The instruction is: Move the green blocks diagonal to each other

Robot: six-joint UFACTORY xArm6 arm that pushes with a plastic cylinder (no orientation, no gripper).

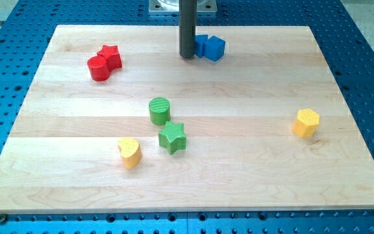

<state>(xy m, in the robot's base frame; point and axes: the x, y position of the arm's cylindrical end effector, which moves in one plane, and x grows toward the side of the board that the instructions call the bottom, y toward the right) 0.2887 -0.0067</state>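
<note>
Blocks first: you have the green cylinder (160, 110) near the middle of the wooden worktop (252, 162), and the green star (173, 137) just below it and a little toward the view's right — the two look to be touching or nearly so, already set corner to corner rather than side by side. A yellow heart-shaped block (130, 152) sits near the star on the view's left, slightly lower, apart from it. Toward the right edge you will find a yellow hexagonal block (306, 122), well apart from everything else. Near the top-left corner a red cylinder (99, 68) and a red star (111, 56) sit pressed together. Close to the top edge, around its middle, are two blue blocks (210, 47) side by side; the right one looks like a cube, the left one is partly hidden by the rod, so you cannot tell its shape. My tip (187, 56) rests at the left side of those blue blocks, touching or just beside them, well apart from both green blocks. There are no jaws on this arm — only the straight dark rod, holding nothing.
</note>
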